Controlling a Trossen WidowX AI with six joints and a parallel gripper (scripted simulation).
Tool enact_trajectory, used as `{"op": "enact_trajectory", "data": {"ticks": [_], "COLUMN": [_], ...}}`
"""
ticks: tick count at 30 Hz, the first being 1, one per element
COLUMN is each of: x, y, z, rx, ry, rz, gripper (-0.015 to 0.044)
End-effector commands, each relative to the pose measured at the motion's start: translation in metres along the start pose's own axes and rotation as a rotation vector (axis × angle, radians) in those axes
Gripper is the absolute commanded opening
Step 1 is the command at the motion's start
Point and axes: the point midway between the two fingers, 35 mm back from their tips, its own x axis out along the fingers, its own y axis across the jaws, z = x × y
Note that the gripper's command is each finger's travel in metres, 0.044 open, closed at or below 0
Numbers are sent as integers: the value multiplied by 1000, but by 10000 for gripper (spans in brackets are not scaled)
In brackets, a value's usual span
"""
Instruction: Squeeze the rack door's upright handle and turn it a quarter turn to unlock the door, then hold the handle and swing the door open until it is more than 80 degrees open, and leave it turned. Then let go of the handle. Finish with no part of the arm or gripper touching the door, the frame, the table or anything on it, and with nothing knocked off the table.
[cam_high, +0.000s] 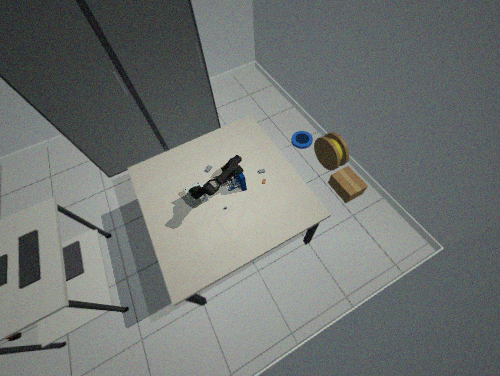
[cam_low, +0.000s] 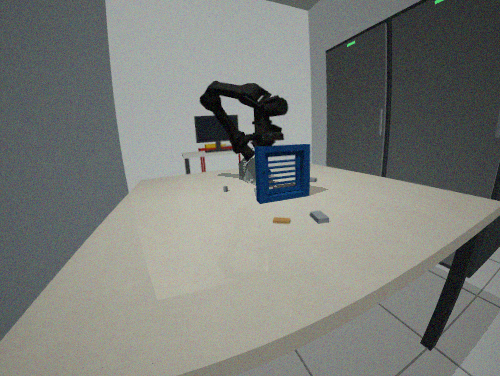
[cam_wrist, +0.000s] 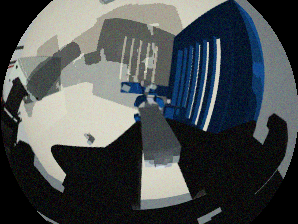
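Observation:
The blue rack frame (cam_high: 243, 181) (cam_low: 259, 175) (cam_wrist: 257, 75) stands upright on the table (cam_high: 240, 235) (cam_low: 200, 260). A blue slatted panel (cam_wrist: 189, 75) shows at its opening in the wrist view; how far the door stands from the frame I cannot tell. The grey handle (cam_wrist: 159, 132) runs down the middle of the wrist view from a small blue hub. My gripper (cam_wrist: 152, 124) is shut on the handle, one black finger at each side. The handle's exact turn angle is unclear. In the exterior view the frame hides the fingertips and handle.
An orange block (cam_high: 264, 181) (cam_low: 281, 220) and a grey block (cam_high: 261, 171) (cam_low: 319, 217) lie on the table beyond the frame. Another grey block (cam_high: 208, 169) (cam_low: 313, 179) lies on the cabinet side. A small dark piece (cam_high: 225, 208) (cam_low: 225, 189) (cam_wrist: 89, 138) lies on the opposite side.

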Motion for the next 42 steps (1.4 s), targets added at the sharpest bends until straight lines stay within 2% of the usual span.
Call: {"op": "enact_trajectory", "data": {"ticks": [1, 42], "x": [1, 1], "y": [0, 36], "z": [-1, 34], "rx": [4, 718], "ry": [2, 0], "rz": [1, 3], "gripper": [10, 10]}}
